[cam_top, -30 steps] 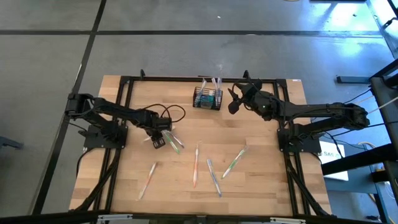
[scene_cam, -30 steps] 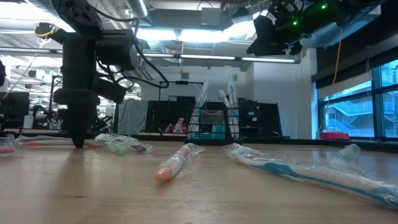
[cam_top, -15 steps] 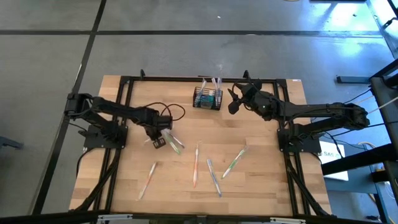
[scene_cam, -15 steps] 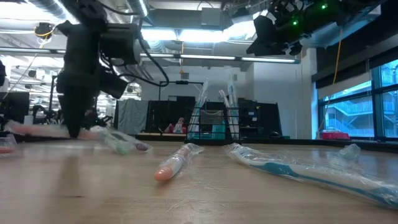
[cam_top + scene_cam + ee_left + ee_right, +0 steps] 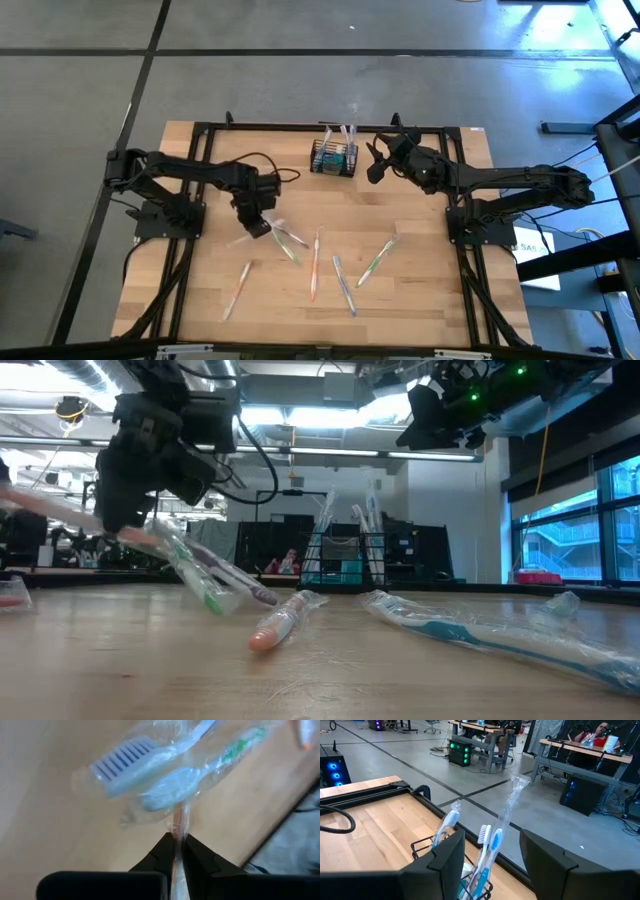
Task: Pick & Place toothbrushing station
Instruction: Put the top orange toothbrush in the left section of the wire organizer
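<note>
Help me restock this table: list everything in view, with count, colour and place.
caddy: one, black wire mesh, table's far edge, centre; wrapped toothbrushes standing in it.
loose toothbrushes: four wrapped, pastel, lying across the table's near half.
held toothbrush bundle: wrapped, orange, green and purple, lifted off the table's left-centre.
table: one, light wood.
left gripper: fingers shut on the held toothbrush bundle.
right gripper: open, raised beside the caddy.

You see the small black wire-mesh rectangular caddy (image 5: pixel 333 158) standing upright near the table's far edge, wrapped toothbrushes (image 5: pixel 487 851) sticking up out of it.
</note>
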Robot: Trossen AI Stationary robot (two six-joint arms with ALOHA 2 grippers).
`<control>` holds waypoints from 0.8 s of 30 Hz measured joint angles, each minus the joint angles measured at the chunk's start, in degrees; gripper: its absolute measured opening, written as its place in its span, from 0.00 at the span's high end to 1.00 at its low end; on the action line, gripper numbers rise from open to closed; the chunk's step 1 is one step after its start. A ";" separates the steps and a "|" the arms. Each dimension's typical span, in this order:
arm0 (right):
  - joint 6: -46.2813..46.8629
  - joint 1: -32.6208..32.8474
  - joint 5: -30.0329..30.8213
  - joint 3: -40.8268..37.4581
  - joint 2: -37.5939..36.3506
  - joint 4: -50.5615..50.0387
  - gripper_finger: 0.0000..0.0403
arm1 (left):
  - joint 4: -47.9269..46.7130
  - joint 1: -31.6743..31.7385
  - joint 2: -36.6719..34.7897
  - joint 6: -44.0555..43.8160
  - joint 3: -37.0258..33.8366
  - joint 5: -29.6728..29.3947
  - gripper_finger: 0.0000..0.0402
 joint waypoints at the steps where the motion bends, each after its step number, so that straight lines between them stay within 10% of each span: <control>1: 0.00 0.00 0.00 0.00 0.00 0.00 0.52 | -0.06 0.55 0.00 0.04 0.00 1.30 0.95; 10: 0.00 0.00 0.01 0.00 0.00 0.02 0.53 | -0.52 5.98 -0.04 3.10 0.00 4.37 0.95; 19: -0.01 0.01 0.01 0.00 0.00 -0.31 0.53 | -1.52 9.34 -0.11 9.04 0.07 26.08 0.95; 24: 0.00 0.00 0.01 0.00 0.00 -0.29 0.53 | -1.70 10.25 -0.11 8.63 0.09 27.55 0.95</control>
